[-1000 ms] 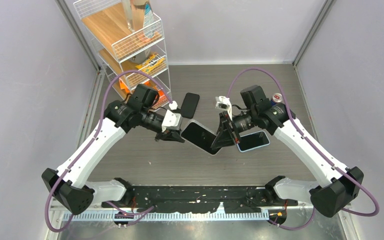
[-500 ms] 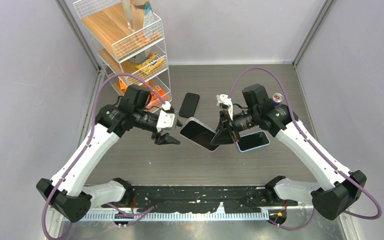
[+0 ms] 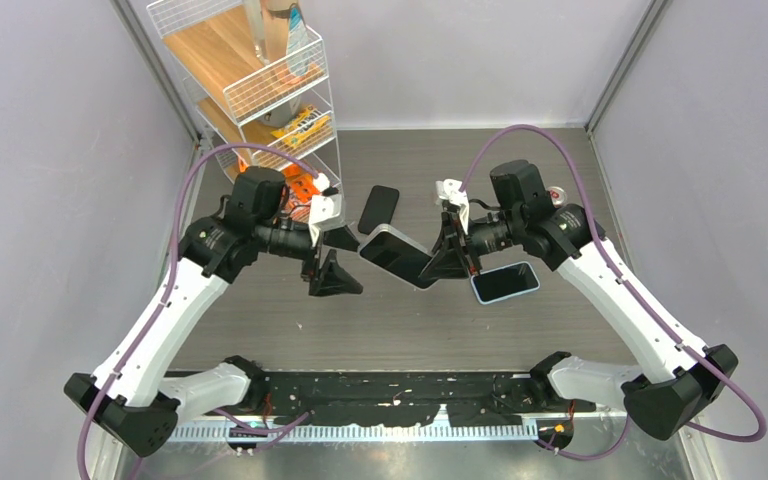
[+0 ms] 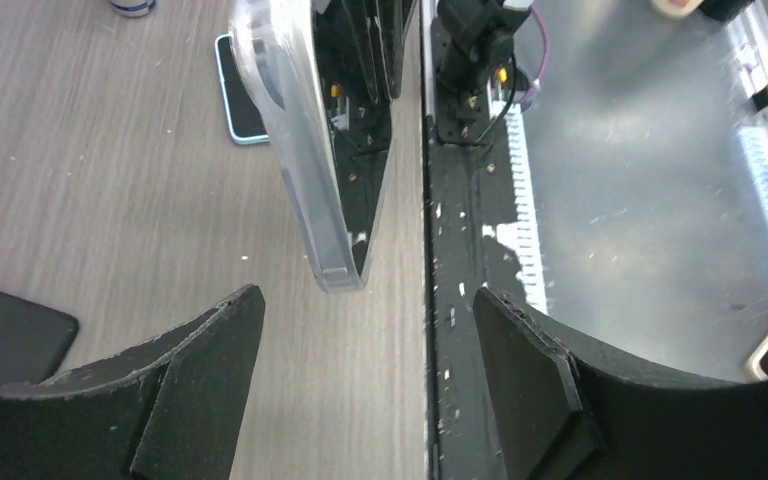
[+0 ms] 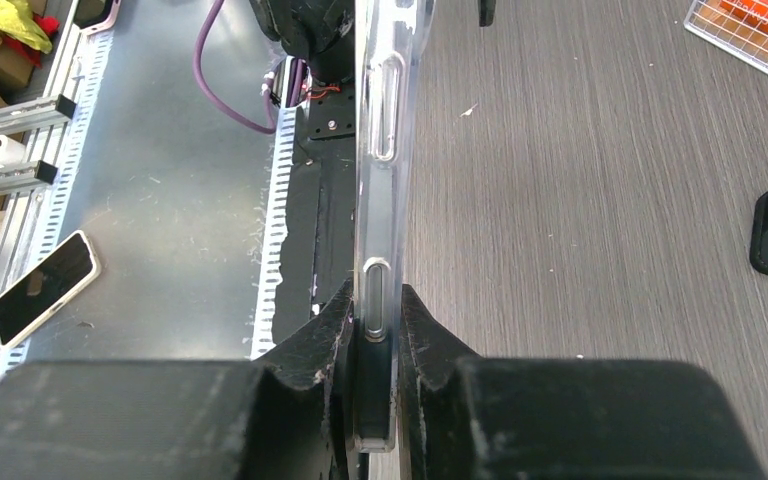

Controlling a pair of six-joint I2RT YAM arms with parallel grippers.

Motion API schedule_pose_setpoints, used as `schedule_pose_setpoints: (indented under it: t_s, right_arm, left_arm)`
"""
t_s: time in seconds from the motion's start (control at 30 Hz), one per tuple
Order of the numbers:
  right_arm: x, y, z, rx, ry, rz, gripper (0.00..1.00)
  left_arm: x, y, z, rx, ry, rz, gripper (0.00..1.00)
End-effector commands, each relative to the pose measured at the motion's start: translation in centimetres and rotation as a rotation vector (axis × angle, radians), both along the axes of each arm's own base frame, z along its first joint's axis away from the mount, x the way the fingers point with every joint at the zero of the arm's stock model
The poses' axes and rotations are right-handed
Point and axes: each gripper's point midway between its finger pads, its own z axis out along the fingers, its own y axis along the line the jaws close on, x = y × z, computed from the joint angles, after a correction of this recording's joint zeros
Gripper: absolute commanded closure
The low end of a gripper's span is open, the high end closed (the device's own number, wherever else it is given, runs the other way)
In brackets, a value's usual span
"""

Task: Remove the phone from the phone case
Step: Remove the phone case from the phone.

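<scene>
left pincer (image 4: pixel 365 300) spread, just off the free end of phone case (image 4: pixel 300 130) | right pincer (image 5: pixel 373 310) pinching case edge, phone (image 3: pixel 400 257) inside, held tilted above table (image 3: pixel 290 320)

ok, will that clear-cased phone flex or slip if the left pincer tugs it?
Clear case looks glossy, so probably slippery at the edges. Likely stiff while the phone fills it. Right pincer clamps only one end, so a tug may pivot it.

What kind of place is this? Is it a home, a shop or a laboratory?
Probably a laboratory, a robot test cell: plain grey walls close in one table, a left arm and a right arm are bolted at its near edge, and a wire rack stands in a corner.
</scene>
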Motion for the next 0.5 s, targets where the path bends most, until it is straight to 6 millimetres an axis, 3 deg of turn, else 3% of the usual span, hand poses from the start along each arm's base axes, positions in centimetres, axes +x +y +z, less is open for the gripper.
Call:
schedule_pose_setpoints:
  t_s: [0.0,0.23,0.47]
  right_arm:
    - [-0.1,0.4,2.4,0.059,-0.078,0.031,0.94]
    - [-0.1,0.5,2.0,0.058,-0.067,0.034,0.94]
    - [-0.1,0.4,1.8,0.057,-0.067,0.035,0.95]
  left_arm:
    - [0.0,-1.1,2.3,-0.092,0.091,0.016,0.19]
    - [0.3,-1.7,2.3,-0.149,0.124,0.029,0.33]
    - [0.4,-2.2,2.4,-0.163,0.157,0.007,0.55]
